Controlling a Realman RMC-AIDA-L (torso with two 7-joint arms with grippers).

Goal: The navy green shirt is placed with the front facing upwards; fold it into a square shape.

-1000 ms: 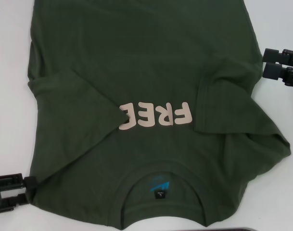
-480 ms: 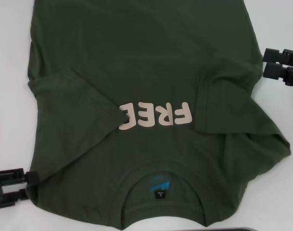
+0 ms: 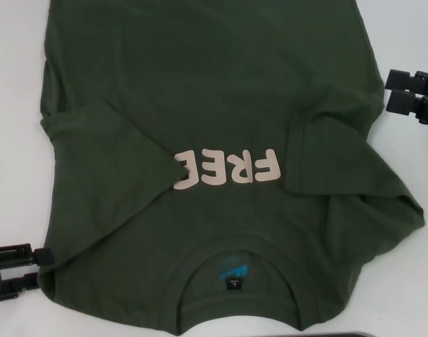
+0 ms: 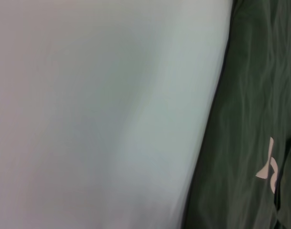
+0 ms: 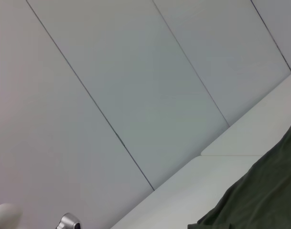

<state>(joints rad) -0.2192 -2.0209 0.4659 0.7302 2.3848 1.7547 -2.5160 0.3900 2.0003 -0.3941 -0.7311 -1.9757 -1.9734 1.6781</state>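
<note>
The navy green shirt (image 3: 214, 175) lay spread front-up over most of the white table (image 3: 13, 84), its collar (image 3: 235, 277) at the near edge closest to the robot and its hem running out of the head view at the far side. Both short sleeves had been turned in over the chest: the left sleeve (image 3: 108, 144) lay folded across the body so that its edge covered the end of the pale pink lettering (image 3: 226, 168), which read "FREE" upside down from the head camera, and the right sleeve (image 3: 336, 147) lay folded in beside the other end of the word. Inside the collar showed a blue print (image 3: 231, 270) and a small black tag (image 3: 232, 283). The left gripper (image 3: 39, 269) sat low at the near left corner of the shirt, its two black fingers apart, one above the other, with their tips just at the cloth edge (whether they touched the fabric could not be told). The left wrist view showed only bare table beside the shirt's side and a bit of the lettering (image 4: 269, 167). The right gripper (image 3: 389, 91) hung at the right edge of the head view, just off the shirt's side, its two fingers parted and holding nothing. The right wrist view looked out at a pale panelled wall (image 5: 112, 86) with a corner of shirt on the table.
</note>
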